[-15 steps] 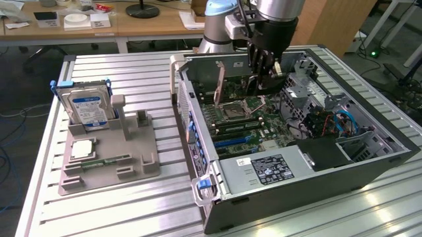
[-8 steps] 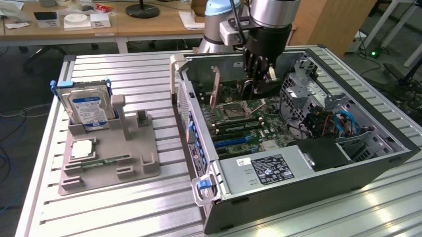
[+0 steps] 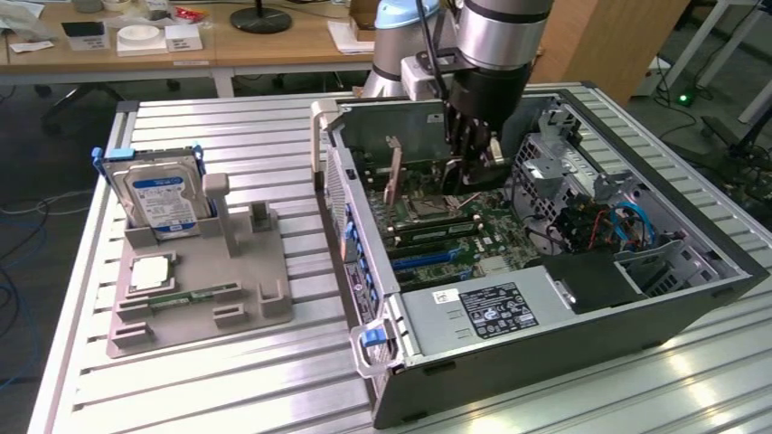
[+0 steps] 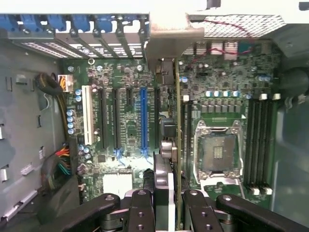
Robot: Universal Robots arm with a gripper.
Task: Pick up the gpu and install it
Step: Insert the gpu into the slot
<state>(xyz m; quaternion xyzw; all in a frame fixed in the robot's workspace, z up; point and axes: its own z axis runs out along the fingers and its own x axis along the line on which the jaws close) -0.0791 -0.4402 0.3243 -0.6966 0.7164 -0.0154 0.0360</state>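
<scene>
A pale slatted metal table fills most of the room's middle, with a wooden desk behind it at the far side. On the table, toward the exterior view's right, an open computer case lies on its side. The robot arm comes down into it from the far side. To the exterior view's left of the case sits a grey holding tray, well apart from the gripper.

Inside the case a silver power supply sits at the near end, and the green motherboard covers the floor. A blue-labelled hard drive stands upright at the tray's far end.

The gpu is inside the case. It stands on edge over the motherboard, between the blue slot and the empty processor socket. Its pale bracket end points toward the case wall with the blue clips. I cannot tell whether it is seated in a slot.

The gripper holds it, with the fingers closed on either face of the card. On the tray, a square chip and a narrow memory stick lie flat.
</scene>
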